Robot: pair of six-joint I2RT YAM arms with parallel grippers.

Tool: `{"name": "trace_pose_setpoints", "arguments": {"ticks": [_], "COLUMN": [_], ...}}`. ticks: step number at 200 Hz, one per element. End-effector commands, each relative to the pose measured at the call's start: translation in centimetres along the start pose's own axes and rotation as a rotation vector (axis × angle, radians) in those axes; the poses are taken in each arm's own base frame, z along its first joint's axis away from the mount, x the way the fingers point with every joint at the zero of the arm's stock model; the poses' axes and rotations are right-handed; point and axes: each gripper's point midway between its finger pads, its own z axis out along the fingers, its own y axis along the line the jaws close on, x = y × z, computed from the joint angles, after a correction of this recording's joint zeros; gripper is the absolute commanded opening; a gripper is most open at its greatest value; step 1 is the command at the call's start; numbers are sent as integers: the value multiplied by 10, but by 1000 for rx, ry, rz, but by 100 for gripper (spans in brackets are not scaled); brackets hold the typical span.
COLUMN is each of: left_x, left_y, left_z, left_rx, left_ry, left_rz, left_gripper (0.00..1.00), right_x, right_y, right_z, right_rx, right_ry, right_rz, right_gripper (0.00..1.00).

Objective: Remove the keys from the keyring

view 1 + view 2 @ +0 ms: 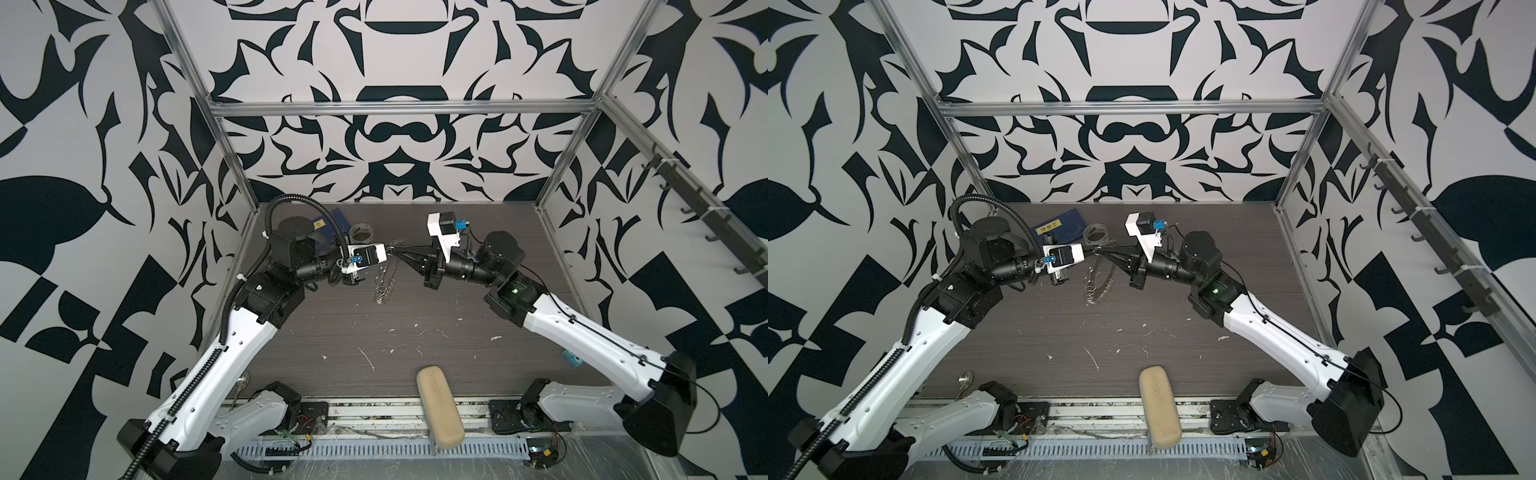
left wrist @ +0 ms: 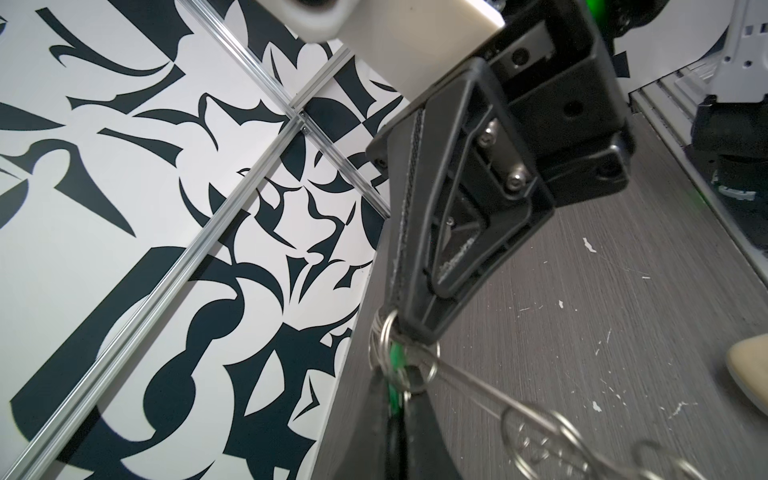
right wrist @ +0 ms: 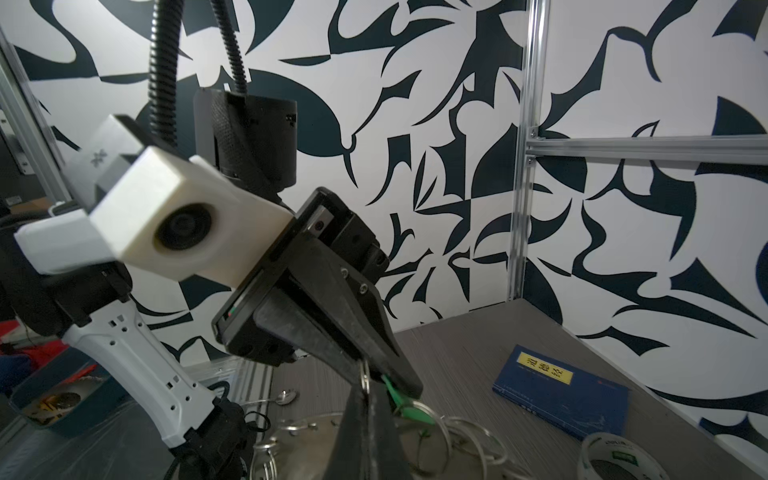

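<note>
Scene: two robot arms meet tip to tip above the back middle of a dark table (image 1: 415, 299).
Left gripper (image 2: 392, 384): pinched shut on the green key (image 3: 407, 407); green plastic shows between its fingers.
Right gripper (image 2: 411, 326): fully closed on a wire loop (image 2: 384, 332) just beside that key.
Keyring (image 1: 1098, 291): a big flat metal ring fringed with loops, hanging below both grippers. I cannot tell whether its lower rim touches the table.
Key position: threaded among the loops at the ring's upper edge.
Handling: the ring looks stiff and heavy enough to swing. The loops look springy and slick, and the key looks light.
Where to hold: probably the key's flat green body, with the neighbouring loop kept steady.
</note>
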Motion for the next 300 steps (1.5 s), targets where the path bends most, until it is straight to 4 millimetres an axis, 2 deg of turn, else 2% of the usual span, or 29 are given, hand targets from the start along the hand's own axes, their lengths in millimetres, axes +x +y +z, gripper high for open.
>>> {"name": "trace_pose_setpoints", "arguments": {"ticks": [1, 27, 42, 93, 138, 171, 205, 245, 300], "left_x": [-12, -13, -11, -6, -8, -7, -6, -4, 0], "left_y": [4, 3, 1, -5, -8, -8, -9, -6, -3], "left_z": [-6, -7, -6, -6, -6, -7, -6, -5, -4], "left_rx": [-16, -13, -10, 5, 22, 24, 26, 18, 11], "left_ry": [-37, -39, -35, -27, -42, -34, -31, -16, 5], "left_rz": [17, 18, 17, 17, 18, 17, 17, 13, 4], "left_gripper": [0, 0, 0, 0, 0, 0, 0, 0, 0], "right_x": [-13, -11, -14, -27, -5, -1, -2, -7, -9], "right_y": [6, 10, 12, 22, 14, 5, 5, 14, 17], "right_z": [-11, -16, -18, -21, -7, 2, 5, 3, 6], "right_rx": [31, 29, 23, -35, -117, -113, -128, -156, -183], "right_ry": [40, 98, 123, 241, 441, 458, 455, 433, 431], "right_rz": [-96, -130, -156, -225, -202, -216, -208, -185, -160], "right_gripper": [5, 25, 30, 34, 38, 39, 39, 31, 16]}}
